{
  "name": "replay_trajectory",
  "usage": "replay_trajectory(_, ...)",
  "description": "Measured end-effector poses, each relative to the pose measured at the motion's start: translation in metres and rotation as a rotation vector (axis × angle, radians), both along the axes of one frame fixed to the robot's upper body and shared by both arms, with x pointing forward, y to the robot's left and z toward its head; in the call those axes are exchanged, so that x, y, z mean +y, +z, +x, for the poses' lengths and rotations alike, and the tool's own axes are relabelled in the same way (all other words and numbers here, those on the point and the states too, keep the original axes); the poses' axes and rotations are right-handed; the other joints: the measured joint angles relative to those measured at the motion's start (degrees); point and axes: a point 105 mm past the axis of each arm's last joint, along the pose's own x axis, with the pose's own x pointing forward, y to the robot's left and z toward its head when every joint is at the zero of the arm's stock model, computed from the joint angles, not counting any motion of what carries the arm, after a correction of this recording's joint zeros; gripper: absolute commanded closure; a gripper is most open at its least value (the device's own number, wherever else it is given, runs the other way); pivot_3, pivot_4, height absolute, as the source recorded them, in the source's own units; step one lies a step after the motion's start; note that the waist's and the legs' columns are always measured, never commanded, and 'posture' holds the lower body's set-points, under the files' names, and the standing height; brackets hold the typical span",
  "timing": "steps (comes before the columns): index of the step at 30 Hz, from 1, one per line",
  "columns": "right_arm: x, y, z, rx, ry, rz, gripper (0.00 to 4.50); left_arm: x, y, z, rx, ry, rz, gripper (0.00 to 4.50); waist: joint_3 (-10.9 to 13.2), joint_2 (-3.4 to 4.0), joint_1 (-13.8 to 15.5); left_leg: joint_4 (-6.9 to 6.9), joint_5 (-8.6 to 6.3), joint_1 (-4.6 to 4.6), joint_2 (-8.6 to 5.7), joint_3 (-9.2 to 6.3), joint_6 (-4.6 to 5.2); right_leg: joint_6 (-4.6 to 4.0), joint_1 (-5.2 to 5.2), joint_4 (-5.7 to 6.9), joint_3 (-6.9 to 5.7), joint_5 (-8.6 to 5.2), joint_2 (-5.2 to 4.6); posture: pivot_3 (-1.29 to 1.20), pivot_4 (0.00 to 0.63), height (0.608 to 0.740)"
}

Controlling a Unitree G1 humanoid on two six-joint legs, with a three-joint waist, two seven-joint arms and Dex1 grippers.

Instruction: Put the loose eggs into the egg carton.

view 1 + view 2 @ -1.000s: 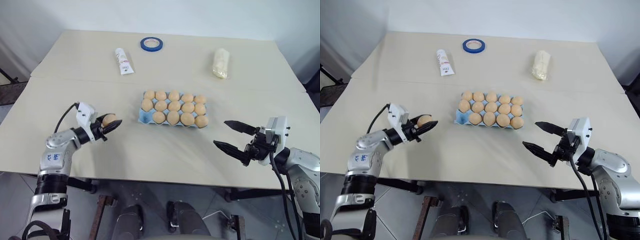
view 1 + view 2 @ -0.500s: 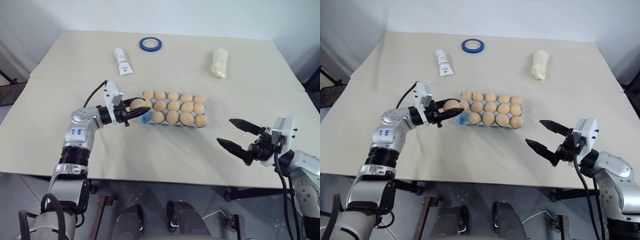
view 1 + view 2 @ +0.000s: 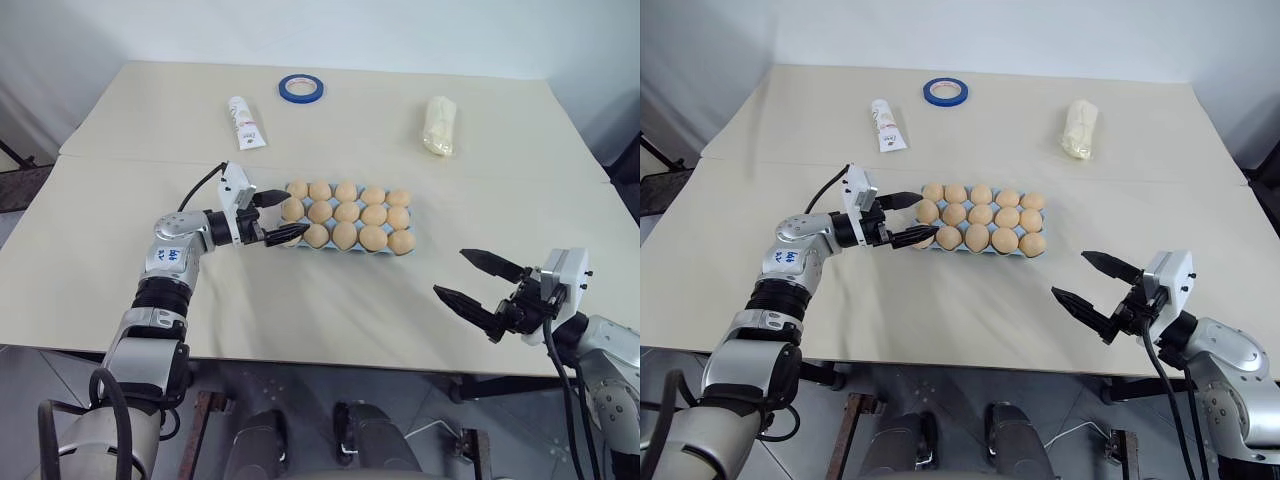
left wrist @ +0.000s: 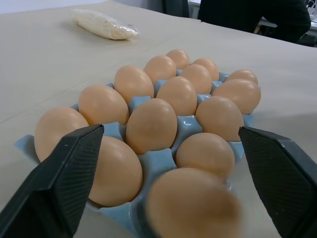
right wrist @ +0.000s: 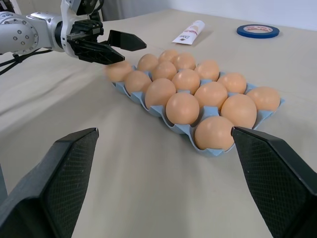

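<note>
the egg carton (image 3: pixel 288 236) sat mid-table with every cup filled — the last egg (image 4: pixel 193 206) lay blurred in the near-left corner cup, between the spread, empty fingers of the left gripper (image 3: pixel 281 215). no loose eggs were left on the table, so the task looked essentially done. the right gripper (image 3: pixel 478 284) hung open and empty, well apart from the carton.

Head stereo pair high over the table (image 3: pixel 120 200); both wrist cameras low, close, sharing the egg carton (image 5: pixel 277 106).
</note>
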Motion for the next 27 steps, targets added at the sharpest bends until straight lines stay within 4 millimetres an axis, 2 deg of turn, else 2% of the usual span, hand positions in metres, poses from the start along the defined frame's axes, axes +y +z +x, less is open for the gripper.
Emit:
replay_trajectory(4, 0.002, 0.006, 0.003, -0.024, 0.013, -0.005, 0.00, 0.001, 0.005, 0.001, -0.019, 0.018, -0.008, 0.02, 0.00, 0.00, 0.03, 0.00, 0.00, -0.01, 0.00, -0.01, 0.00, 0.00, 0.00, 0.00, -0.01, 0.00, 0.00, 0.00, 0.150, 0.740)
replay_trajectory(7, 0.004, 0.009, 0.005, -0.035, 0.023, -0.009, 0.00, 0.007, 0.020, 0.000, -0.071, 0.030, -0.033, 0.02, 0.00, 0.00, -0.01, -0.02, 0.00, -0.01, 0.01, 0.00, 0.00, 0.00, -0.02, 0.00, 0.00, 0.00, 0.00, 0.00, 0.150, 0.740)
replay_trajectory(11, 0.004, 0.008, 0.005, -0.027, 0.032, -0.016, 0.00, 0.034, 0.032, -0.010, -0.088, 0.074, -0.059, 0.02, 0.00, 0.01, -0.27, -0.05, 0.00, 0.02, 0.04, 0.02, -0.05, -0.01, -0.02, 0.02, 0.01, -0.01, 0.01, 0.00, 0.150, 0.740)
replay_trajectory(16, 0.002, 0.006, 0.009, 0.000, 0.043, -0.025, 0.00, 0.060, 0.019, -0.033, 0.027, 0.102, -0.082, 0.02, 0.00, 0.00, -0.09, 0.03, 0.02, 0.05, 0.03, 0.00, -0.01, -0.02, 0.00, 0.09, 0.02, -0.01, -0.03, 0.00, 0.150, 0.740)
replay_trajectory(20, 0.005, 0.010, 0.015, -0.005, 0.088, -0.045, 0.00, 0.080, 0.009, -0.055, 0.035, 0.091, -0.033, 0.02, 0.00, 0.00, -0.11, 0.02, 0.03, 0.11, 0.01, -0.01, 0.01, -0.06, 0.04, 0.11, 0.03, 0.00, -0.06, 0.00, 0.150, 0.740)
replay_trajectory(23, 0.007, 0.009, 0.020, 0.008, 0.134, -0.064, 0.00, 0.089, -0.001, -0.063, 0.044, 0.096, -0.009, 0.02, 0.00, 0.01, -0.04, -0.01, 0.05, 0.10, 0.00, -0.01, 0.04, -0.09, 0.02, 0.10, 0.02, 0.00, -0.08, 0.00, 0.150, 0.740)
replay_trajectory(27, 0.008, 0.006, 0.023, 0.031, 0.192, -0.111, 0.00, 0.093, -0.003, -0.069, 0.046, 0.083, 0.020, 0.02, 0.01, 0.01, 0.04, -0.04, 0.03, 0.04, 0.00, -0.05, 0.06, -0.09, 0.01, 0.03, -0.01, 0.00, -0.10, 0.00, 0.150, 0.740)
